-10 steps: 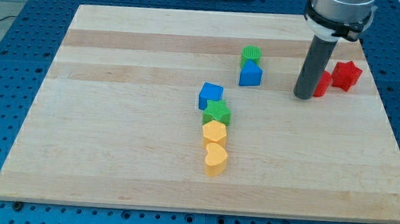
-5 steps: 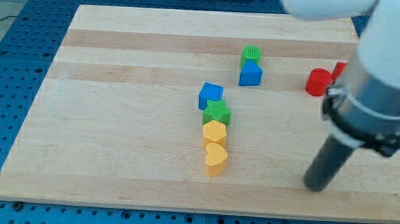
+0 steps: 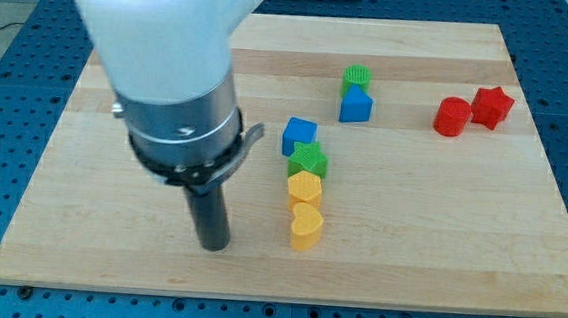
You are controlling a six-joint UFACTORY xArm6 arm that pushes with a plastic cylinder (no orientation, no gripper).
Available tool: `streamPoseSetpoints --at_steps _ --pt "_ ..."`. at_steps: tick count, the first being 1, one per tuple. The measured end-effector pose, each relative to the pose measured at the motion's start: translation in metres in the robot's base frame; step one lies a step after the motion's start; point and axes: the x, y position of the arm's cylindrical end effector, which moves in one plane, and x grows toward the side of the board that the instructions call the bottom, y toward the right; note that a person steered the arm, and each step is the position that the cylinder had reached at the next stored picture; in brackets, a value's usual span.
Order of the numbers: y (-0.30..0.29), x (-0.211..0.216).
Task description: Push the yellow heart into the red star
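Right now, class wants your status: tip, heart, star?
My tip left of yellow heart, apart. Red star far upper right. Yellow hexagon touching heart.

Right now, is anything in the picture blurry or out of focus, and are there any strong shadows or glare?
In the camera view, the arm's pale upper body at the view's top left is large and soft, seemingly out of focus. My tip and the blocks are sharp, such as the yellow heart and red star. Lighting is even: only faint shadows, no obvious glare on the board.

no readable text, labels, numbers, signs
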Motion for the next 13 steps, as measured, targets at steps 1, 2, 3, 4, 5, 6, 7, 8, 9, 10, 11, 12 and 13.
streamPoseSetpoints --at_steps 1,2,3,4,5,6,7,8,9,10,11,12,13 --pt "0.047 -0.011" --pt "0.107 -0.011" --pt "0.129 -0.011" --pt "0.118 0.006" --pt "0.123 0.015" --pt "0.15 0.01" --pt "0.181 -0.017" --pt "0.205 -0.033" --pt "0.197 -0.026" --pt "0.204 -0.019" --pt "0.237 -0.033" --pt "0.269 -0.068" --pt "0.287 -0.09"
